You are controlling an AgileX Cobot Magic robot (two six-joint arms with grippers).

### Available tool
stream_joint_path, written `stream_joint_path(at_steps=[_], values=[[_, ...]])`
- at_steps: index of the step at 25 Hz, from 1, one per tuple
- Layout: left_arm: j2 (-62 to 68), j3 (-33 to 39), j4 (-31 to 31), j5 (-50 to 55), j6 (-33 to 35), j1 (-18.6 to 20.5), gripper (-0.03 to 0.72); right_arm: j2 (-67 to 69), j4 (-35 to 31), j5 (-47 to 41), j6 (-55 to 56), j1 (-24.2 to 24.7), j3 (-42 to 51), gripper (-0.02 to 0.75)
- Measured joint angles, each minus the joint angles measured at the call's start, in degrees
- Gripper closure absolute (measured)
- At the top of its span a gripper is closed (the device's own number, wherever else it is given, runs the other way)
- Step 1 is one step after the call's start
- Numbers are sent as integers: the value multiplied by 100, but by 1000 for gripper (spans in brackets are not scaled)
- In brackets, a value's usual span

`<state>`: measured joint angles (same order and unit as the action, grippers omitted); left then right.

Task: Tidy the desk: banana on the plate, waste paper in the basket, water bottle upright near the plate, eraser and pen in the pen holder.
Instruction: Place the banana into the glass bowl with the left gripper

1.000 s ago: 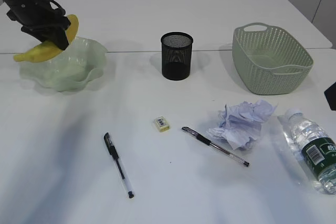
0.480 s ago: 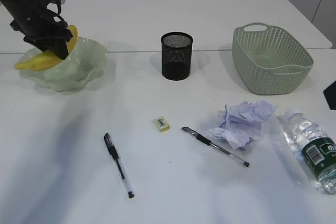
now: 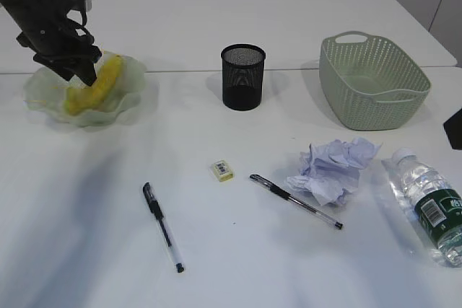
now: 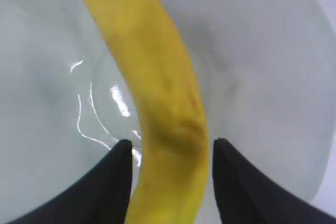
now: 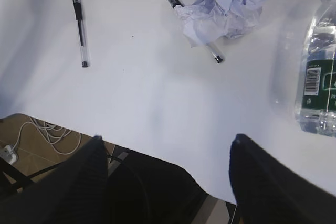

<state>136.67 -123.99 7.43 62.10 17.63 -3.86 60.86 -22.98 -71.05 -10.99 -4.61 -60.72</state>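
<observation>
The banana (image 4: 157,98) lies in the pale green plate (image 3: 130,70) at the worktop's (image 3: 238,265) far left, the left claw (image 4: 168,153) straddling it, fingers just clear of the peel, so seemingly letting go; the right claw (image 5: 165,145) hangs spread over the near edge, holding nothing; crumpled paper (image 3: 332,169), the lying water bottle (image 3: 432,205), eraser (image 3: 222,170) and two pens wait, basket (image 3: 372,81) and mesh pen holder (image 3: 243,77) beyond.

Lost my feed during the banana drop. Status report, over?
Left gripper open astride banana, banana lying in plate. Right gripper open, empty, clear of table. Paper, bottle, pens, eraser untouched. Nothing blocking.
</observation>
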Motion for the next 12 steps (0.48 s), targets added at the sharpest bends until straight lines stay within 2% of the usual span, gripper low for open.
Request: stream_joint_path(at_steps=[12], values=[[0, 0, -8, 295, -153, 0, 269, 0, -2, 0, 14, 0, 0, 202]])
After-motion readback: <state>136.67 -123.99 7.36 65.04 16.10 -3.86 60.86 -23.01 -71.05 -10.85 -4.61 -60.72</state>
